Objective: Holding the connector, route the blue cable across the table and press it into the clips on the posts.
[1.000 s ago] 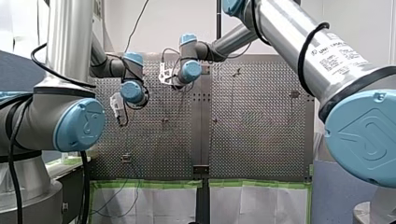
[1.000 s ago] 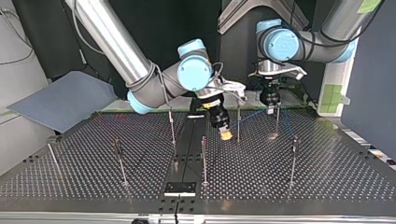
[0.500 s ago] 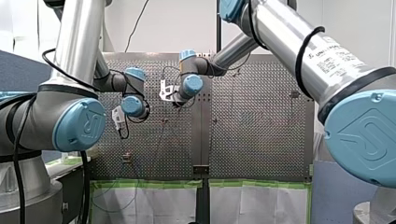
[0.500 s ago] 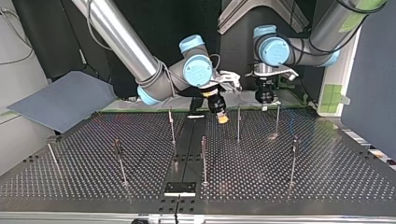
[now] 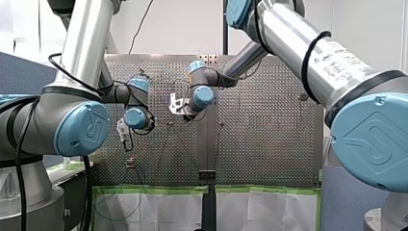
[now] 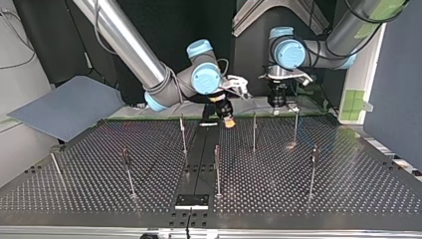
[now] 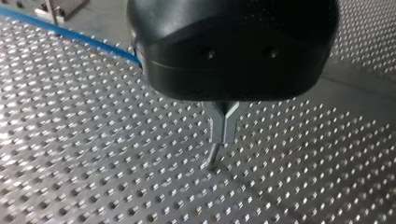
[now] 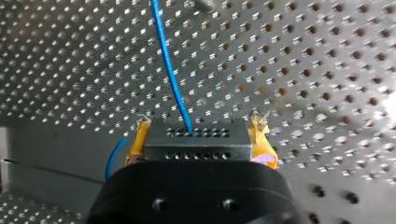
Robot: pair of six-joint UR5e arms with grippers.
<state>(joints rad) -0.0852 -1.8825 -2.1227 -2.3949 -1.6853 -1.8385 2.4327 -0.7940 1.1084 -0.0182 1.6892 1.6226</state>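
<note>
Cable (image 8: 169,70) — straight ahead from connector (image 8: 198,142)

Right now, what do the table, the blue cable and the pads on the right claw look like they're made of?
Table: dark metal plate, it seems, drilled with rows of holes. Blue cable: smooth, slightly glossy sheath, likely plastic. Pads of the right claw, clamping the connector: yellow, frayed at the edges, perhaps tape or foam.

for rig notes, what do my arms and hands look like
My left arm and my right arm: silver tubes, light blue joint caps, black cables; the right has a printed label. Left hand: black, thin metal fingers. Right hand: black, yellow pads.
</note>
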